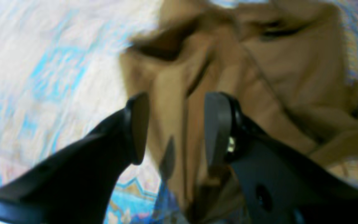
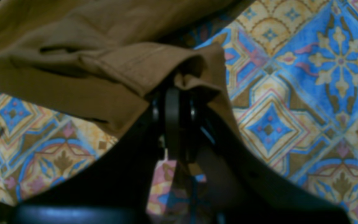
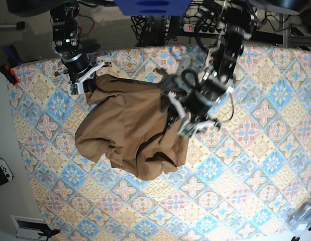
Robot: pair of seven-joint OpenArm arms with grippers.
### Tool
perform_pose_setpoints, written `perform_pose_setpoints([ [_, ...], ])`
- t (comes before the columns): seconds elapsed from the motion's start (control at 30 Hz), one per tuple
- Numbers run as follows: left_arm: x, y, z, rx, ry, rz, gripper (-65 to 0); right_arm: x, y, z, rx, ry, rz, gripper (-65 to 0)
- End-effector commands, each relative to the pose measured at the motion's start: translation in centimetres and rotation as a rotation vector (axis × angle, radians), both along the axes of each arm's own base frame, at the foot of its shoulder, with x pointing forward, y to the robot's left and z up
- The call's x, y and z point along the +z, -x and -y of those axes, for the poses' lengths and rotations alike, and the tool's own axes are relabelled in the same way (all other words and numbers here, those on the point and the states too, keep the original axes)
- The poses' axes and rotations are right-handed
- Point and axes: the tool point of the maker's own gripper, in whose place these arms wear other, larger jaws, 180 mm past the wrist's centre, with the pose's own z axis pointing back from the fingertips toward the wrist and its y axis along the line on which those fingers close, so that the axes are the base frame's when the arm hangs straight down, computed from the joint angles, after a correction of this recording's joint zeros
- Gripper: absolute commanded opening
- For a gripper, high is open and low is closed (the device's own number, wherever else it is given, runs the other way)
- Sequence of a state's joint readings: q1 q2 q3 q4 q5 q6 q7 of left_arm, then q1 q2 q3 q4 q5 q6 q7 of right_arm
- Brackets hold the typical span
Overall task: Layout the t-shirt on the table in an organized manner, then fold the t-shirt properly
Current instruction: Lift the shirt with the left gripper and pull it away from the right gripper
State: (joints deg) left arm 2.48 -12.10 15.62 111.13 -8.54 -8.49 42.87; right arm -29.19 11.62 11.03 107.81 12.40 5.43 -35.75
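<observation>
Left gripper (image 1: pixel 172 127), jaws apart, hangs over my t-shirt (image 3: pixel 130 130), which lies crumpled on the table (image 3: pixel 255 170); right gripper (image 2: pixel 174 93) is clamped on the shirt's hem at its far corner.

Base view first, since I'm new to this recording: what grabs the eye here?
A crumpled tan t-shirt lies heaped left of centre on the tile-patterned table. The right gripper is pinched shut on the shirt's upper-left edge. The left gripper hangs blurred over the shirt's right side, its jaws apart in the wrist view with cloth between them.
</observation>
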Motion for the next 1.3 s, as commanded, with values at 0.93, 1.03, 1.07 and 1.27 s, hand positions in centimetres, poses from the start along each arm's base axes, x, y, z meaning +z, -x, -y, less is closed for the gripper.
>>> perform_pose_setpoints([
  [0.93, -10.3, -7.8, 0.4, 0.075, -0.128, -0.33, -38.9, 1.0, -0.5, 0.1, 0.003, -0.001, 0.042, -65.0],
  [1.03, -11.0, -7.7, 0.2, 0.08, -0.133, -0.351, -49.6, 1.0, -0.5, 0.1, 0.003, -0.001, 0.042, -65.0],
  [1.07, -10.9, -7.8, 0.2, 0.08, -0.128, -0.341, -56.9, 1.0, -0.5, 0.1, 0.003, -0.001, 0.042, -65.0],
  [1.27, -9.4, -8.6, 0.7, 0.079, -0.094, -0.283, -65.0, 1.0, -0.5, 0.1, 0.003, -0.001, 0.042, -65.0],
])
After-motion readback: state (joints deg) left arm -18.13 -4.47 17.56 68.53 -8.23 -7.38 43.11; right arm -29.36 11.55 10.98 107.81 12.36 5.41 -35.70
